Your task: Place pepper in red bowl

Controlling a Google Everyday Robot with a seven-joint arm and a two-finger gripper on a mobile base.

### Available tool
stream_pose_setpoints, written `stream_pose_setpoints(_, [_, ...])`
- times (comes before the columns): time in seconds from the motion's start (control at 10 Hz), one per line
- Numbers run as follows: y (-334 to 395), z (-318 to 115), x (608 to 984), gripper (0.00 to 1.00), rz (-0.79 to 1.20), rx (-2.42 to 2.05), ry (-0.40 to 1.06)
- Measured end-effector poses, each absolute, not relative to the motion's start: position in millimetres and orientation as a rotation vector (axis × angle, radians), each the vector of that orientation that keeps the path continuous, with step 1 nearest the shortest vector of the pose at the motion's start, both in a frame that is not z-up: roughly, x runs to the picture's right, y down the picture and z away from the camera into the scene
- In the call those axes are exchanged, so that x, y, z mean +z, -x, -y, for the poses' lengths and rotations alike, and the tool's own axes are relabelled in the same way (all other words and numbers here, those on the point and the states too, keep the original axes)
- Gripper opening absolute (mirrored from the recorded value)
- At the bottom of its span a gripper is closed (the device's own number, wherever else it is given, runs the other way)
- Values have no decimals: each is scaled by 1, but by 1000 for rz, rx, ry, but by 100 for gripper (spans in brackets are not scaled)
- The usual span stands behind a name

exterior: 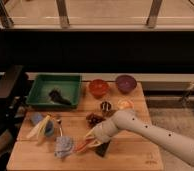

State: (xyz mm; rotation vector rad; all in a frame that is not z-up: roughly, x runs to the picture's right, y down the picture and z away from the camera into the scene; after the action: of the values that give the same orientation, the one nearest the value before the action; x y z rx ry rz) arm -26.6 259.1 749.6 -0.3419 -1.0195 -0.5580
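Note:
The pepper (83,146) is a slender red-orange chili at the front middle of the wooden table (135,160). My gripper (92,141) is at the end of the white arm reaching in from the right. It is shut on the pepper's right end and holds it just above the table, the tip pointing left. The red bowl (98,87) stands at the back of the table, well beyond the gripper, left of the purple bowl (125,82).
A green tray (45,92) with a dark object sits at the back left. A dark red grape cluster (94,119) lies just behind the gripper. A black slab (104,148) lies under the wrist. A blue crumpled item (64,146) and a banana with a blue cup (40,126) lie left.

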Motion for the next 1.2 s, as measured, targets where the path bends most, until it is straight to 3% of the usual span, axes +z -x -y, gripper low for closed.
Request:
stream_pose_setpoints(0.5, [31, -141, 692, 0, 1099, -484, 101])
stream_pose_setpoints(0.9, [37, -61, 722, 0, 1109, -493, 31])
stream_pose_setpoints(1.2, [36, -52, 727, 0, 1109, -490, 26])
